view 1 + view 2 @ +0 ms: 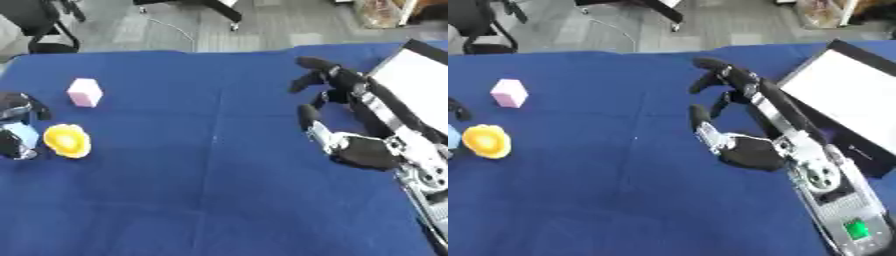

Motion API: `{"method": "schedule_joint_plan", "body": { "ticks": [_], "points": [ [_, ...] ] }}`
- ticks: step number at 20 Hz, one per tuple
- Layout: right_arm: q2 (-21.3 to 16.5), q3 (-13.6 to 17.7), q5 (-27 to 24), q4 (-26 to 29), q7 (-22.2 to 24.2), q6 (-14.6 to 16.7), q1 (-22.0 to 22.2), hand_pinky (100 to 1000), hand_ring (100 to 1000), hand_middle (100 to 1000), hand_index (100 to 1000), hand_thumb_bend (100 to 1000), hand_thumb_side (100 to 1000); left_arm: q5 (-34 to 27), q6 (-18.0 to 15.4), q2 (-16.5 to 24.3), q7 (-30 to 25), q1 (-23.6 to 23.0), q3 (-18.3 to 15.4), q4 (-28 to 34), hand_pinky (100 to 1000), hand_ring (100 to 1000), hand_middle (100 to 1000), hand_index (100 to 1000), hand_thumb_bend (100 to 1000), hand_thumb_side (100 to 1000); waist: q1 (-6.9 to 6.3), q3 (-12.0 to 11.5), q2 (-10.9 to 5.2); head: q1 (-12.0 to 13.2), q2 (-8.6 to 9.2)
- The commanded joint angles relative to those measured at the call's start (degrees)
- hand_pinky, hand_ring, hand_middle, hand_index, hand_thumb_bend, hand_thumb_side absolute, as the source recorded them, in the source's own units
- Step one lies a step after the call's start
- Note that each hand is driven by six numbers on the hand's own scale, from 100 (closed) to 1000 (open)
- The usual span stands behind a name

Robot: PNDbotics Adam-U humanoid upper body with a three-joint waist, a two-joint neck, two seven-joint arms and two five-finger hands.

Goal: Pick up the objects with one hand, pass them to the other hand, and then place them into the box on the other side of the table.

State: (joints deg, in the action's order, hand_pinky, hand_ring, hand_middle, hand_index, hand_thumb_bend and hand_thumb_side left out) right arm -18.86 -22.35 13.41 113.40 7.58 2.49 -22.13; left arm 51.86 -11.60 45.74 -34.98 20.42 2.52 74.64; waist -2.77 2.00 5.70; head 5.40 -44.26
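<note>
My right hand point(741, 132) hovers with fingers spread over the blue table point(210, 200), holding nothing, beside the white box point(846, 95). The pink block point(85, 92) and yellow object point(67, 140) lie far left, by my left hand point(17, 130), whose fingers I cannot make out.

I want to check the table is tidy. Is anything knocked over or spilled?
Nothing stands out. The pink block and yellow toy sit apart on the blue cloth, and the box looks unharmed.

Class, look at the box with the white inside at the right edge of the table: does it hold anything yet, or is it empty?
As far as the views show, empty. The box shows only bare white inside; the pink block and yellow object lie on the blue cloth opposite.
</note>
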Motion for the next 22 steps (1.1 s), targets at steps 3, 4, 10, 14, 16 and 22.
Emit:
{"method": "schedule_joint_plan", "body": {
  "ticks": [3,4,10,14,16,22],
  "points": [
    [0.12,0.34,0.3,1.2,-0.29,0.03,-0.84,502,809,669,935,100,520,1.21,-0.82,0.15,1.3,1.15,0.18,-1.62,772,627,694,808,393,185,0.77,0.05,-0.21,-0.05,0.14],
    [0.12,0.34,0.3,1.2,-0.3,0.03,-0.87,502,809,668,935,100,520,1.41,-0.95,-0.07,1.43,1.2,0.27,-1.89,772,626,692,806,388,181,0.78,0.06,-0.17,-0.06,0.14],
    [0.1,0.4,0.3,1.2,-0.34,0.05,-0.94,502,809,669,935,100,520,1.91,-1.46,-1.06,4.69,1.28,0.21,-2.19,737,552,590,721,202,116,0.95,0.09,-0.11,-0.16,0.14],
    [0.04,0.41,0.31,1.2,-0.34,0.05,-0.95,503,810,670,935,100,521,2.61,-1.63,-1.24,8.34,1.08,-0.05,-1.74,675,470,485,597,100,100,0.98,0.0,-0.13,-0.2,0.14],
    [0.0,0.44,0.34,1.2,-0.35,0.05,-0.95,503,810,670,935,100,520,2.9,-1.79,-1.37,10.23,0.96,-0.38,-1.16,636,411,414,484,100,100,1.0,-0.05,-0.15,-0.27,0.14],
    [-0.09,0.51,0.41,1.2,-0.43,-0.02,-0.91,503,810,670,935,100,520,1.7,-1.16,-1.65,15.85,0.04,-1.98,2.13,616,380,367,352,100,100,1.14,-0.24,-0.19,-0.52,0.14]
  ]
}}
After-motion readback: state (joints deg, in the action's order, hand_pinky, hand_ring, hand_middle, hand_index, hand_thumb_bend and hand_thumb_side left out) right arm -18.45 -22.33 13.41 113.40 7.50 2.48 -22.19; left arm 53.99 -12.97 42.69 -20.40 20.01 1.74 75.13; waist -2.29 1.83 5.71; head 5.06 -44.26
